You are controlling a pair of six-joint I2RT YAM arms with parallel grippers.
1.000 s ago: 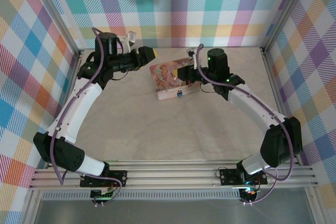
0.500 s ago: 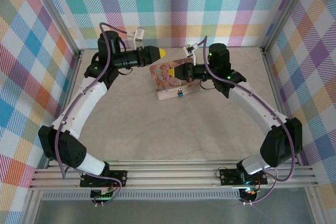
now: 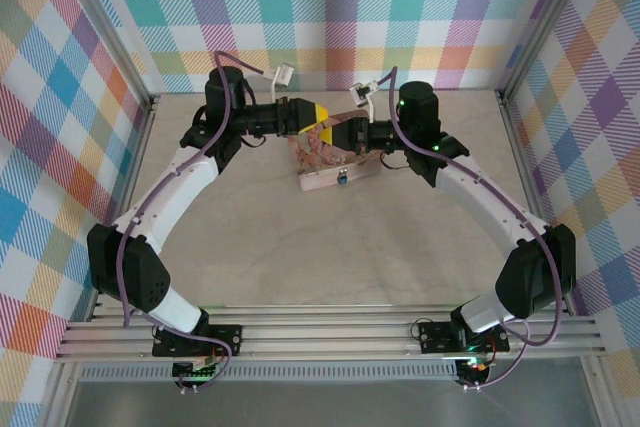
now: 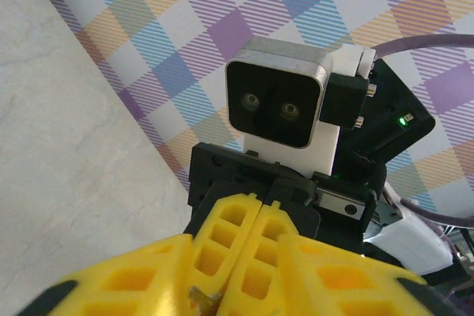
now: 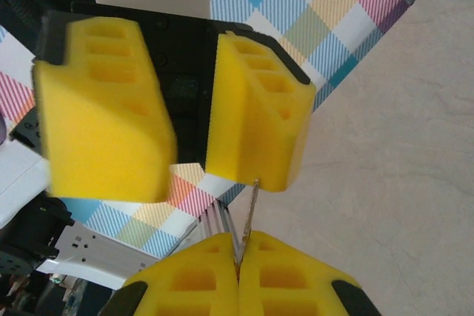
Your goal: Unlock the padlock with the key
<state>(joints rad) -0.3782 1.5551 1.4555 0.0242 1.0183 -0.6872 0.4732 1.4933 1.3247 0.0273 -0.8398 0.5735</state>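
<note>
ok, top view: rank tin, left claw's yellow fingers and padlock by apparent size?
1. tin, even partly covered.
2. yellow fingers of left claw, likely nearer the camera, so flattered.
3. padlock, a blue speck.

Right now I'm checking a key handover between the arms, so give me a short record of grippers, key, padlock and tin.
right gripper: shut on the key, which sticks out past the tips
left gripper: jaws apart, facing the right gripper, key tip at one finger's edge
padlock: at the tin's near edge, ungripped
tin: on the table, under both grippers
</note>
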